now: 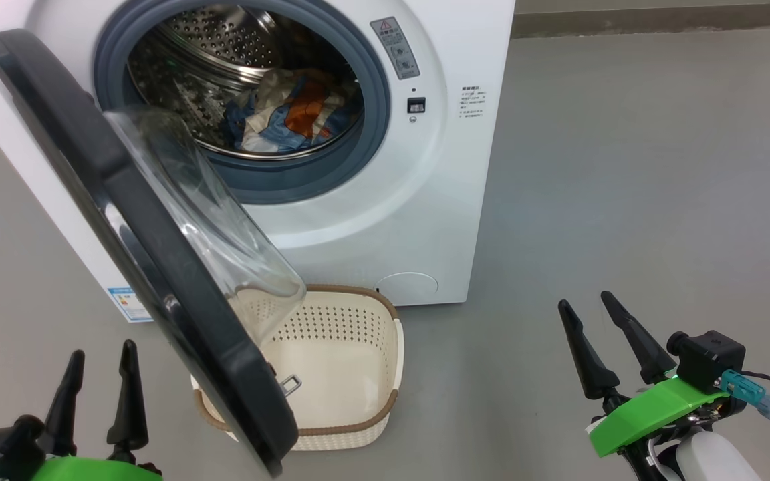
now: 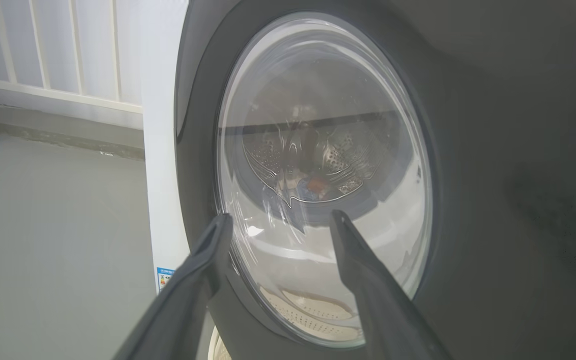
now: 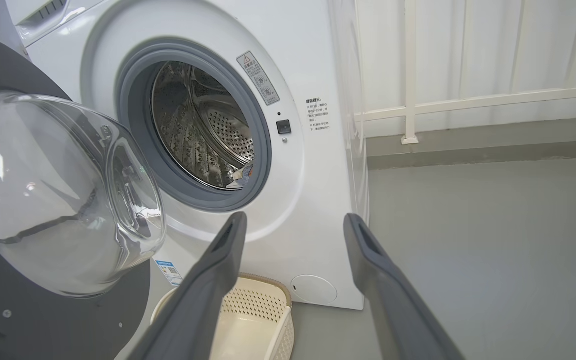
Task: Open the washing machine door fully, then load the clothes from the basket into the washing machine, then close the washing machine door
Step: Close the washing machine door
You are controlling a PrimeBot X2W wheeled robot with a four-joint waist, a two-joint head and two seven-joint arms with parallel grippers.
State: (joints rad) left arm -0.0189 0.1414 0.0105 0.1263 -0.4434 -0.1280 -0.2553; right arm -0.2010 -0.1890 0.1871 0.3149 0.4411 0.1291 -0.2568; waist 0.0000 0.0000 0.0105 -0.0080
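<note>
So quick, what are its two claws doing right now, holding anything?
Left gripper: open, holding nothing, beside the washing machine door.
Right gripper: open, holding nothing.

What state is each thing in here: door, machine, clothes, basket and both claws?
Washing machine door: open, unlatched.
Washing machine: mouth uncovered, loaded.
Clothes: piled inside the machine.
Basket: empty, upright.
Left claw: open, empty.
Right claw: open, empty.
</note>
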